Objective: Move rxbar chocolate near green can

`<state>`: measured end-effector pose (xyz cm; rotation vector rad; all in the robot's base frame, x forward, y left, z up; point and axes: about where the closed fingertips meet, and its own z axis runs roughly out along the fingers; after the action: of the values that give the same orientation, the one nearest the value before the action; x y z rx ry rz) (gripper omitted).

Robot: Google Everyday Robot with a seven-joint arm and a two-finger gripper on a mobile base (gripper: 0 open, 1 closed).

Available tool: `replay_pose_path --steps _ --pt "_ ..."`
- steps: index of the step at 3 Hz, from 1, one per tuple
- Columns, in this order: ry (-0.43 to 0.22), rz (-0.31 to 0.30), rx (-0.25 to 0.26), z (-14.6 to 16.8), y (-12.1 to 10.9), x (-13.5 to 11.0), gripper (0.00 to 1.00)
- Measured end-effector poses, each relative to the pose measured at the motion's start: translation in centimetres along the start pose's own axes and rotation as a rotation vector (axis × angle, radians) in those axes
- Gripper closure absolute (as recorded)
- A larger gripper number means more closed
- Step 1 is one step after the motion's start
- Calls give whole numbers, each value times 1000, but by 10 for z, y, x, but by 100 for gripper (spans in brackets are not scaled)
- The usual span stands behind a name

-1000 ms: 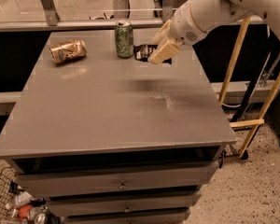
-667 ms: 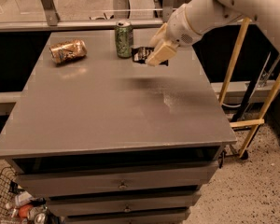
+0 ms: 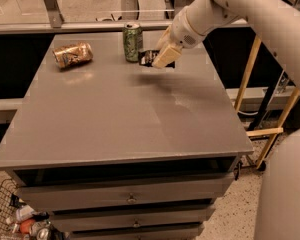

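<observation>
Gripper (image 3: 162, 58), pale beige, two-finger, on the end of a white arm: reached down at the far edge of the grey flat-topped table (image 3: 115, 114). Could not tell how wide it stood.

Rxbar chocolate (image 3: 147, 58), a small flat bar in a glossy black wrapper: held between the gripper's fingers, above the table, one end showing on the camera-left side of it.

Green can (image 3: 132, 41), slim, silver-topped, speckled: stood upright just beyond the bar on that same side of the gripper. Bar judged already near it.

Crumpled copper-coloured can (image 3: 72, 54): on its side, well apart from the gripper, further camera-left.

Handling, as judged: bar light and thin, bends a little, wrapper slick and liable to slide. Best taken across its narrow width near the middle, pinched from above on the long edges. Can probably light; a nudge could tip it.
</observation>
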<state>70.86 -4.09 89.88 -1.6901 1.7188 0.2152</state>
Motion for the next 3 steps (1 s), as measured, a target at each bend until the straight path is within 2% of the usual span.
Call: replay_pose_path --steps 3 --pt "25 63 -47 57 -23 13 100"
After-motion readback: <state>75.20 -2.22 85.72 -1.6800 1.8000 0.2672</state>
